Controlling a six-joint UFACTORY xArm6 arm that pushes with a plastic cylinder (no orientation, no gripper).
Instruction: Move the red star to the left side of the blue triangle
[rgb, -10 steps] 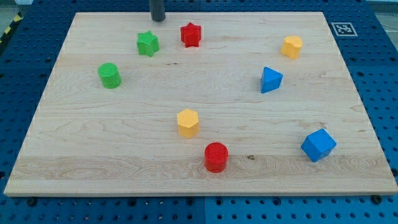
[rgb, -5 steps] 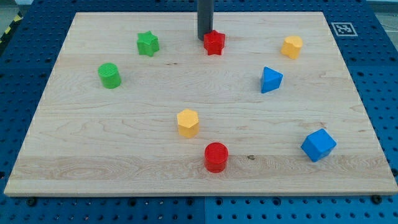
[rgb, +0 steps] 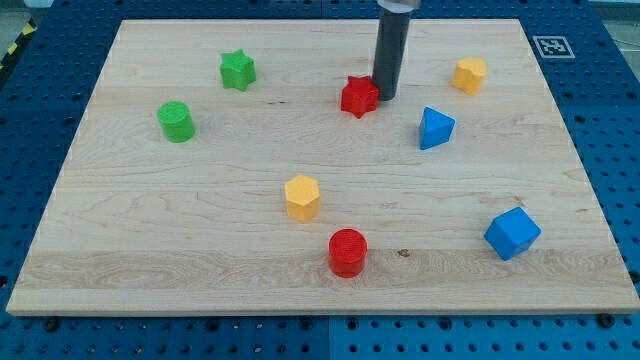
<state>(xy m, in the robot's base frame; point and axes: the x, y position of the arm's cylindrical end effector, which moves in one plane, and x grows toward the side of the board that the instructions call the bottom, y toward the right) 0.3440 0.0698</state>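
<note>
The red star (rgb: 359, 97) lies on the wooden board (rgb: 200, 220), in its upper middle. The blue triangle (rgb: 435, 128) lies to the star's right and a little lower, with a gap between them. My tip (rgb: 385, 98) stands right against the star's right side, between the star and the blue triangle. The dark rod rises from there to the view's top edge.
A green star (rgb: 238, 70) and a green cylinder (rgb: 176, 121) lie at the upper left. A yellow block (rgb: 469, 75) lies at the upper right. A yellow hexagon (rgb: 302, 197) and a red cylinder (rgb: 348, 252) lie at the lower middle. A blue cube (rgb: 512, 232) lies at the lower right.
The red star has slid right and downward, from near the green star toward the blue triangle. My tip has moved from the star's left to its right side.
</note>
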